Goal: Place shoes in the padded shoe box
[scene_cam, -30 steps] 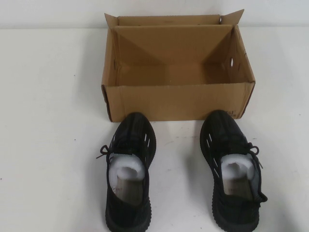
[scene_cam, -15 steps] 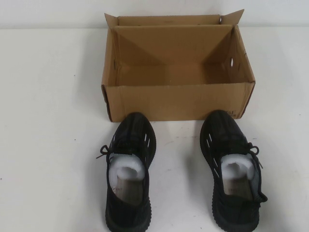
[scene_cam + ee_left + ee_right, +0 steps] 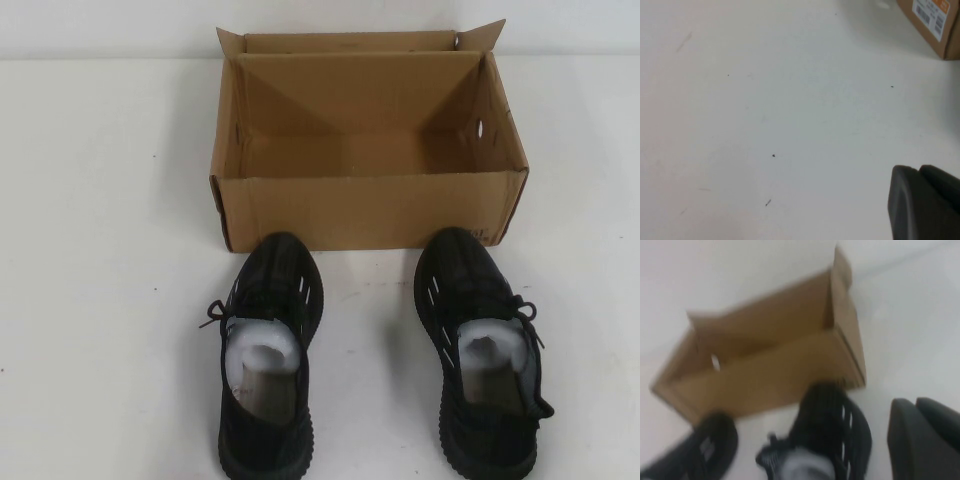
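Note:
Two black knit shoes stand side by side on the white table, toes toward the shoe box [image 3: 370, 210]. The left shoe [image 3: 268, 350] and the right shoe [image 3: 482, 350] both hold white paper stuffing. The brown cardboard box is open and nothing shows inside it. Neither arm shows in the high view. My left gripper [image 3: 917, 169] is shut and empty over bare table, with a labelled box corner [image 3: 935, 25] far off. My right gripper [image 3: 915, 401] is shut and empty, beside one shoe [image 3: 827, 425]. That view also shows the box [image 3: 765, 380] and the other shoe [image 3: 710, 445].
The white table [image 3: 100, 250] stretches wide on both sides of the box and shoes. A pale wall runs behind the box. The shoes' heels lie near the table's front edge.

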